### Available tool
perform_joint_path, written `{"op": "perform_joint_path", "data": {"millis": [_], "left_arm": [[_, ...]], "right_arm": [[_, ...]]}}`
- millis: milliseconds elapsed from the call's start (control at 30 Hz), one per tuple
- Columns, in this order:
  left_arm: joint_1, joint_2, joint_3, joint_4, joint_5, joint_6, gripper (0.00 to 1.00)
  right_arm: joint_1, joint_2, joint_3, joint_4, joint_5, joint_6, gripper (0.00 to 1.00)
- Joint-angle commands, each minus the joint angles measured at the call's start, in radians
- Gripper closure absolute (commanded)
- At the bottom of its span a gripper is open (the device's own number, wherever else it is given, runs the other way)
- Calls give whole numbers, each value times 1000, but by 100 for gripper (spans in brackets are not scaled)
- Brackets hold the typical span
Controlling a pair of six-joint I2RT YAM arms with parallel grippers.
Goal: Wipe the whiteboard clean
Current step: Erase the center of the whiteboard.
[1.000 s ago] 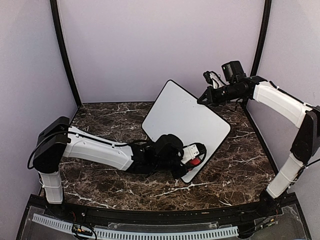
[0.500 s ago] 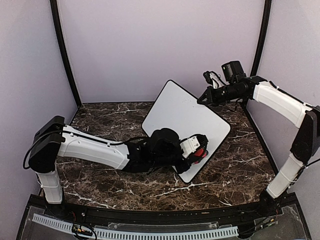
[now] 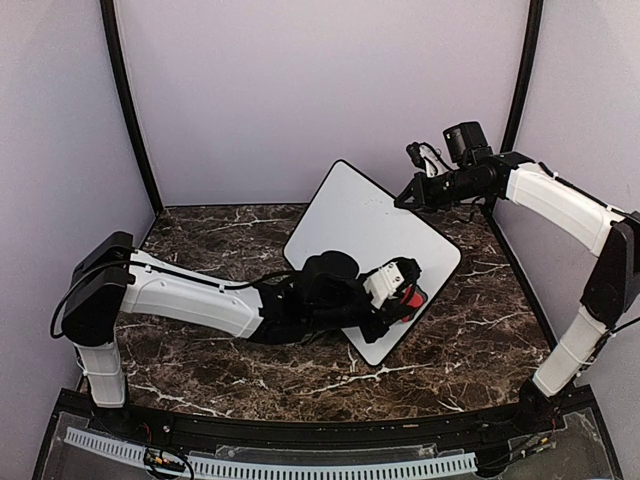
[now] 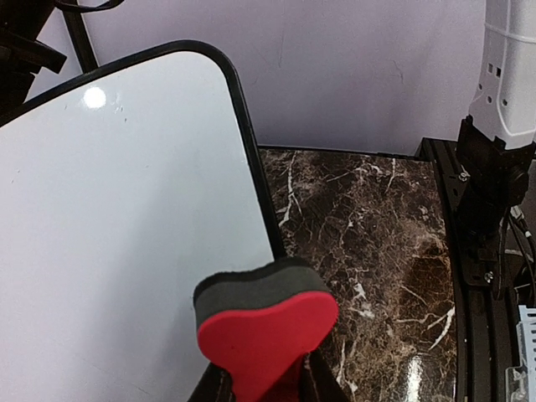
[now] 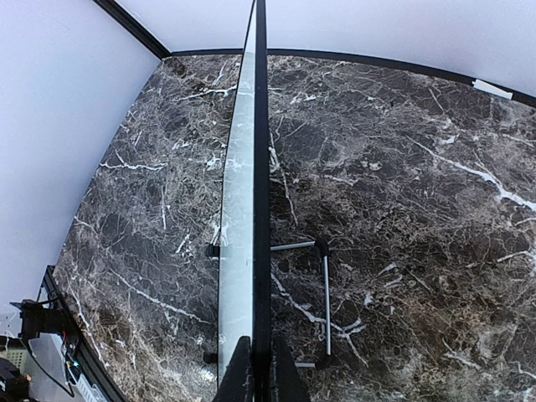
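Note:
The whiteboard (image 3: 365, 240) stands tilted on the marble table, white with a thin black edge; no writing shows on it. My left gripper (image 3: 410, 300) is shut on a red eraser with a dark felt face (image 4: 264, 322), held against the board's lower right part. The board fills the left of the left wrist view (image 4: 117, 209). My right gripper (image 3: 400, 200) is shut on the board's upper right edge. The right wrist view shows the board edge-on (image 5: 251, 234) between my fingers (image 5: 237, 381), with a metal stand (image 5: 325, 293) behind it.
Dark marble tabletop (image 3: 200, 240) lies around the board. Lilac walls close the back and sides. The right arm's base (image 4: 494, 176) stands at the right of the left wrist view. A black rail (image 3: 300, 440) runs along the near edge.
My left gripper has slid the eraser up and to the right across the board's lower part. The right arm and the board have not moved.

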Motion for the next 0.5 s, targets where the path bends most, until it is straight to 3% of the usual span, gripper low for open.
{"op": "perform_joint_path", "data": {"millis": [0,467], "left_arm": [[10,57,60,20,-11,-24,100],[10,37,-57,-40,4,-55,100]], "right_arm": [[37,19,-26,-34,-40,20,100],[36,20,-23,-35,-42,19,100]]}}
